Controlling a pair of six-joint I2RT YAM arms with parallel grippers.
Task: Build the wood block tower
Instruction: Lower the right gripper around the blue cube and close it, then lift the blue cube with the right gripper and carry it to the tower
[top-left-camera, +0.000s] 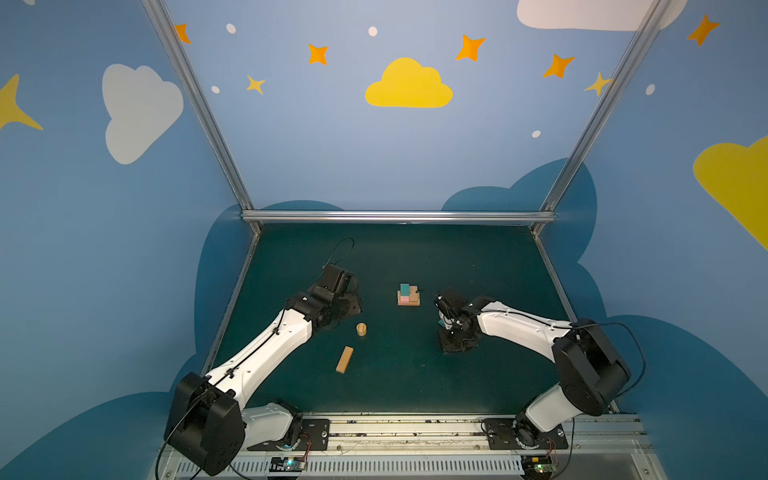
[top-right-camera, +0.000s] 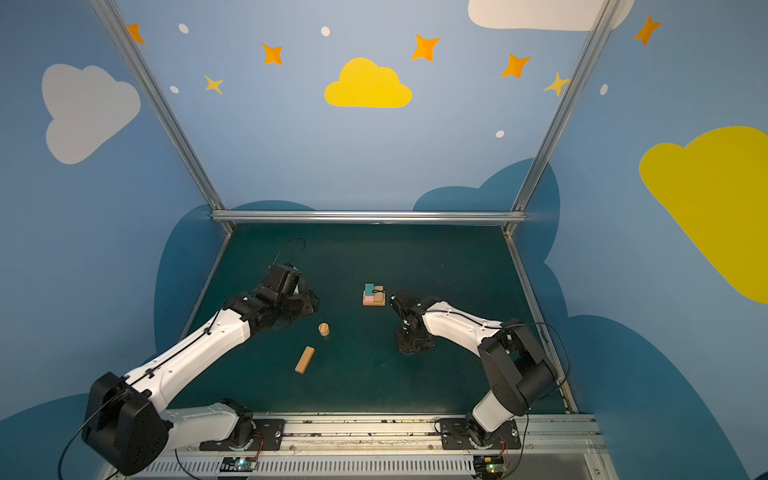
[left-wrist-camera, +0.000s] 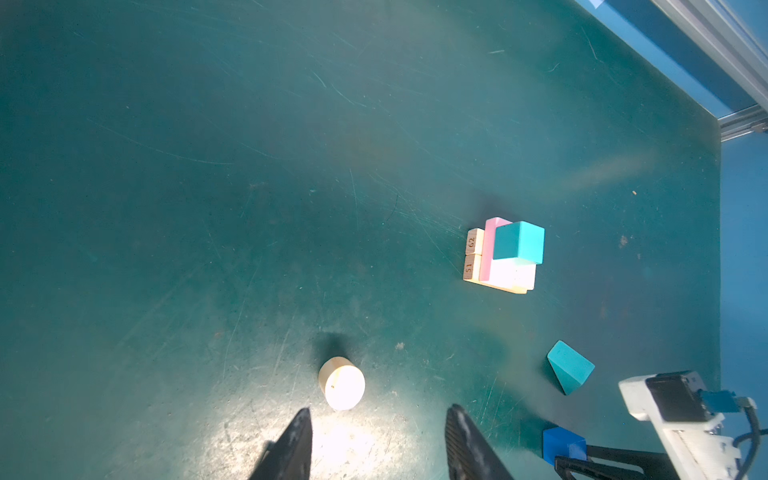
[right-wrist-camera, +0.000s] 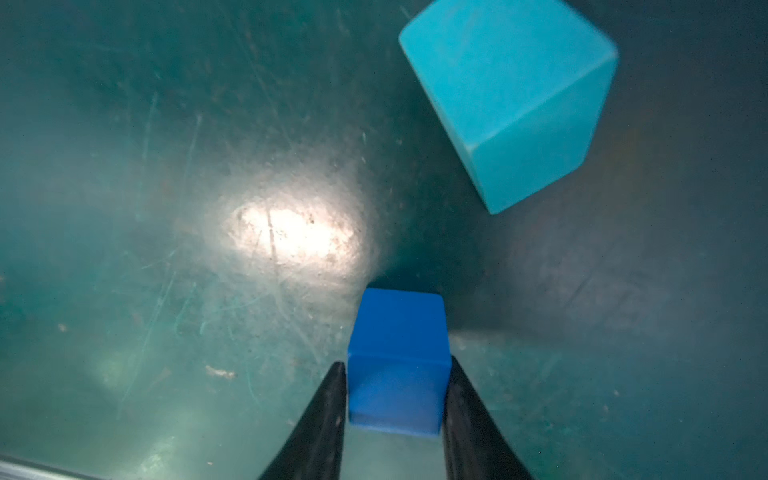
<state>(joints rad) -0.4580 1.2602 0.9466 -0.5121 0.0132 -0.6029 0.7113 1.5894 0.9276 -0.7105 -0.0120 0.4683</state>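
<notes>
Blue walls (top-left-camera: 332, 158) painted with white and yellow clouds, orange and yellow stars and pale dots close in a dark green mat (top-left-camera: 415, 257). The mat is scuffed with fine scratches. Silver metal rails (top-left-camera: 395, 216) frame its far edge and corners.

Two white-and-black arms reach in from the near edge. Four blocks lie apart from the stack: one wooden cylinder (top-left-camera: 361, 329), one loose tan bar (top-left-camera: 344, 359), one teal roof-shaped block (left-wrist-camera: 570, 366) and one blue cube (right-wrist-camera: 399, 361).

The tower (top-left-camera: 408, 296) stands near the middle of the mat in both top views, low and squat. The left wrist view shows two tan bars (left-wrist-camera: 473, 253) side by side at its foot, their ends numbered 62 and 51. A pink bar (left-wrist-camera: 489, 249) lies above them with a pale block (left-wrist-camera: 513, 276) against it, and one teal cube (left-wrist-camera: 519, 243) sits on top.

From the tower, the cylinder is at about eight o'clock and stands on its end. The loose bar lies flat farther out, between seven and eight. The left gripper (left-wrist-camera: 380, 409) hovers at nine o'clock, its fingers spread with nothing between them and the cylinder just past their tips.

The right gripper (right-wrist-camera: 395, 365) points down at about four o'clock. Its two black fingers press on opposite sides of the blue cube, which appears to rest on the mat. The teal roof-shaped block lies near it on the tower's side, touching neither the cube nor the fingers.
</notes>
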